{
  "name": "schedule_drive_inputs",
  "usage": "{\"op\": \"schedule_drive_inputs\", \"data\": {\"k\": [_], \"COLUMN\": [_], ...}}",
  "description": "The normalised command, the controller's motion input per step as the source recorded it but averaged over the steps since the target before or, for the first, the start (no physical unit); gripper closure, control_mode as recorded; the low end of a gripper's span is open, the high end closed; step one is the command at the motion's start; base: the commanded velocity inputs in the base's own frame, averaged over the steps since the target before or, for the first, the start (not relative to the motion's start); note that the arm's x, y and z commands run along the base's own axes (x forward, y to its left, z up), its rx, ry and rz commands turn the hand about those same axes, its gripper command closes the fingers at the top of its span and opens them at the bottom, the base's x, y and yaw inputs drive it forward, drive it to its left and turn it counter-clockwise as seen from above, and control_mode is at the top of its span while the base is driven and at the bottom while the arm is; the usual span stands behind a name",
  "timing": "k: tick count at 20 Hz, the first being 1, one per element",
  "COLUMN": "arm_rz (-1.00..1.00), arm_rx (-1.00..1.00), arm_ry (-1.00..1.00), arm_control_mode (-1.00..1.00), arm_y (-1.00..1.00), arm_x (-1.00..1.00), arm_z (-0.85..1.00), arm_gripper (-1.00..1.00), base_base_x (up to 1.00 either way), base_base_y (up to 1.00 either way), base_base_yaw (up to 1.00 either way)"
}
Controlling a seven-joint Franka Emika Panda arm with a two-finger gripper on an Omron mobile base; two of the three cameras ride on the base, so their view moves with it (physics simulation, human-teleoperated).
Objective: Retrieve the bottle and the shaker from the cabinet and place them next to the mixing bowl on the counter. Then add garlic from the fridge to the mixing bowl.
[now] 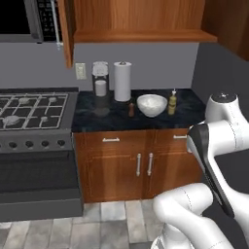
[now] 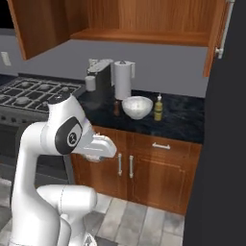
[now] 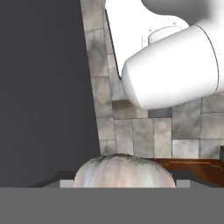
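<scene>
On the dark counter [image 1: 112,119] stands the white mixing bowl [image 1: 151,104] [image 2: 137,106]. The yellowish bottle [image 1: 172,103] [image 2: 158,108] is just right of it, and the small brown shaker [image 1: 131,109] [image 2: 116,107] just left. In the hand view a pale garlic [image 3: 124,169] bulb sits at the bottom, with my gripper [image 3: 124,181] shut on it; the bulb's lower part is hidden by the gripper. The dark fridge [image 2: 226,144] wall is close by. My arm is folded low, away from the counter.
A paper towel roll [image 1: 122,81] and a coffee machine [image 1: 100,85] stand at the back of the counter. The stove [image 1: 34,114] is to the left. Open upper cabinet doors [image 1: 65,29] [image 2: 218,33] hang over the counter. Grey floor tiles [image 3: 131,131] lie under the hand.
</scene>
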Motion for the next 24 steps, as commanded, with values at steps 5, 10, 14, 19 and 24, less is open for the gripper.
{"op": "schedule_drive_inputs", "data": {"k": [5, 10, 14, 19, 24], "arm_rz": [0.00, 0.00, 0.00, 0.00, 0.00], "arm_rx": [0.00, 0.00, 0.00, 0.00, 0.00], "arm_ry": [0.00, 0.00, 0.00, 0.00, 0.00], "arm_control_mode": [1.00, 1.00, 1.00, 1.00, 1.00], "arm_y": [0.00, 0.00, 0.00, 0.00, 0.00], "arm_x": [0.00, 0.00, 0.00, 0.00, 0.00], "arm_z": [0.00, 0.00, 0.00, 0.00, 0.00], "arm_gripper": [1.00, 1.00, 1.00, 1.00, 1.00], "base_base_x": [0.98, 0.46, 0.36, 0.70, 0.68], "base_base_y": [0.12, 0.47, 0.46, 0.16, 0.02], "base_base_yaw": [-0.35, -0.25, -0.10, -0.02, 0.00]}}
